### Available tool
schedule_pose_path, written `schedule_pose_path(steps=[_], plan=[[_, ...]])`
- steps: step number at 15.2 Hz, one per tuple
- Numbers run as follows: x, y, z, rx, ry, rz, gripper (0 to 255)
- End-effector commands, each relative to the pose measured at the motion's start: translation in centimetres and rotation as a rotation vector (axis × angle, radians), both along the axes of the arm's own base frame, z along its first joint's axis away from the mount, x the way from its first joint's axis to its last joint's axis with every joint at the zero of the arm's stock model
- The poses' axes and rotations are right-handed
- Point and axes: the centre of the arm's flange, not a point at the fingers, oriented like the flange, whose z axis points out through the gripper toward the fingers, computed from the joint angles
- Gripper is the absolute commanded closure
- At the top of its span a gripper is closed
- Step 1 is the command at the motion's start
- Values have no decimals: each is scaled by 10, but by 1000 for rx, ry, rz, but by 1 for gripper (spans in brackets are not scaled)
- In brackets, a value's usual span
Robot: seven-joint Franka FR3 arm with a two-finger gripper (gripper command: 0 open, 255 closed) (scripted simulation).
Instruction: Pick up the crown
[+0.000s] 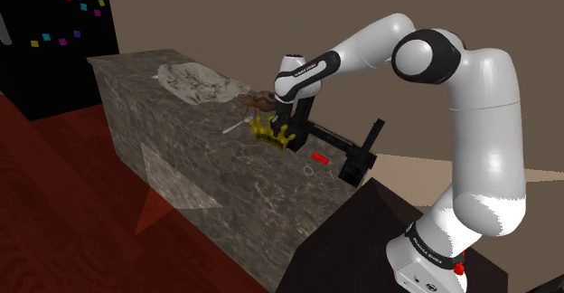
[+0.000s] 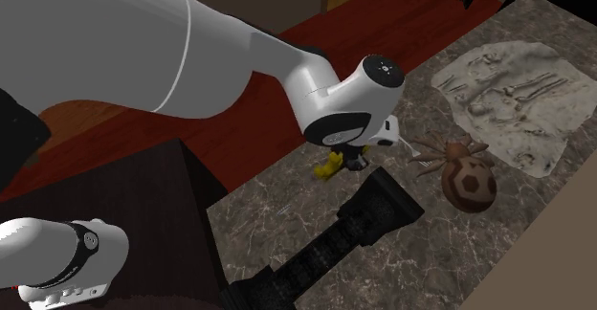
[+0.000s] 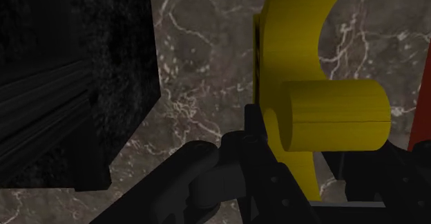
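Crown (image 3: pixel 290 57): plain yellow, lying on the dark marbled counter (image 1: pixel 208 187), not lifted; in the shoulder view its points rest on the stone. Gripper (image 1: pixel 289 136) is down at counter level, directly over the crown and around part of it. In the wrist view the black fingers (image 3: pixel 266 171) stand apart with a stubby yellow part of the crown between them. One finger sits against the yellow edge. A thin sliver of counter appears to show between the crown and the other finger, so I read the grip as not closed. Judgement on progress: approach and descent look done, fingers are placed astride the crown; closing on it and lifting are left. Nothing in these views shows the crown off the surface. Surroundings, all placed from the crown: a long black ribbed object (image 2: pixel 354 227) lies just beside it, on the side toward the robot's stand, near enough that the closing fingers should be watched against it. A small red piece (image 1: pixel 320 157) lies near the crown on that same side, apart from it. A brown spider-like figure (image 2: pixel 469 182) sits near the crown on the side away from the stand, not touching. Further off beyond the spider is a pale grey slab with raised bone-like shapes (image 2: pixel 507 98), well apart from the crown. Arm reaches in from the stand side; crown is partly hidden under the hand in the second exterior view.
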Motion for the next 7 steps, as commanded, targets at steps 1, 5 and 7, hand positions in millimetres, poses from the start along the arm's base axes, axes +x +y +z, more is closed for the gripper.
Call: schedule_pose_path(steps=[1, 5, 7], plan=[[0, -1, 10, 0, 0, 0, 255], [0, -1, 31, 0, 0, 0, 255], [0, -1, 32, 0, 0, 0, 255]])
